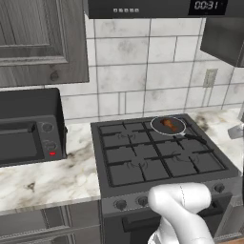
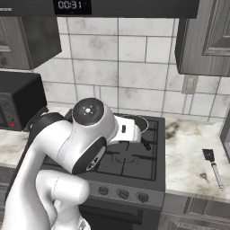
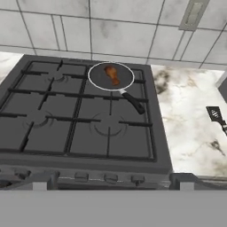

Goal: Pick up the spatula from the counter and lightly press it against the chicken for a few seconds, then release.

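The spatula (image 2: 212,165), black-headed with a grey handle, lies flat on the marble counter right of the stove; it also sits at the right edge of the hand view (image 3: 217,116). A browned chicken piece (image 1: 167,125) (image 3: 112,74) rests in a round pan (image 1: 155,126) (image 3: 95,78) on the stove's back right burner. In the right base view my arm covers most of that pan (image 2: 139,122). My gripper (image 3: 111,184) is open with nothing between its fingertips (image 3: 41,182). It hangs in front of the stove, well back from both pan and spatula.
The black stove (image 1: 143,162) has knobs along its front. A dark toaster oven (image 1: 28,128) stands on the counter to the left. A dark object (image 2: 226,134) stands at the right edge beyond the spatula. A wall outlet (image 3: 193,13) is above the counter.
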{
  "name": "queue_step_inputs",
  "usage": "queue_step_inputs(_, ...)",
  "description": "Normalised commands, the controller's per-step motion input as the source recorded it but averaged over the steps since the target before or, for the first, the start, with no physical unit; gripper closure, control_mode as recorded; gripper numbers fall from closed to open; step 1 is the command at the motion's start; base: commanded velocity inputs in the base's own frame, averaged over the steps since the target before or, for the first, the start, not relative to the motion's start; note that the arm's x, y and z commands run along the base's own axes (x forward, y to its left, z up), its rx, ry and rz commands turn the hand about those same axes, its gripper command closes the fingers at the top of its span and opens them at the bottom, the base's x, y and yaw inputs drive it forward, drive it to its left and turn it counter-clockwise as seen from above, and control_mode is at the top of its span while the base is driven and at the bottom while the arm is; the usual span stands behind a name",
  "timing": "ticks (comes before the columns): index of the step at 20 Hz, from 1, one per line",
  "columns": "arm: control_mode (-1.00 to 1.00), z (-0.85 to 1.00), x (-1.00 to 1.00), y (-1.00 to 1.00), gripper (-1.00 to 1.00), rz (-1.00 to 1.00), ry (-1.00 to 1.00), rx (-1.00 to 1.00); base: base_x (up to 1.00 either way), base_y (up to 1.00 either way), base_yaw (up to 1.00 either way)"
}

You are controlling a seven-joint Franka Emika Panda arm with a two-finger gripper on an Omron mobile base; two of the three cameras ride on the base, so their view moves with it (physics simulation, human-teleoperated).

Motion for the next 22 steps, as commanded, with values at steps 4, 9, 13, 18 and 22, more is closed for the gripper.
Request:
queue_step_inputs(4,-1.0,0.0,0.0,-0.29,-1.0,-0.02,0.0,0.0,0.0,0.0,0.0)
queue_step_inputs(9,-1.0,-0.04,0.0,-0.32,-1.0,-0.02,0.02,0.0,0.0,0.0,0.0)
queue_step_inputs(13,-1.0,-0.11,0.0,-0.33,-1.0,0.0,0.04,0.0,0.0,0.0,0.0)
queue_step_inputs(18,-1.0,-0.1,0.0,-0.3,-1.0,0.0,0.04,-0.03,0.0,0.0,0.0)
queue_step_inputs(22,-1.0,-0.1,0.0,-0.27,-1.0,0.0,0.01,-0.07,0.0,0.0,0.0)
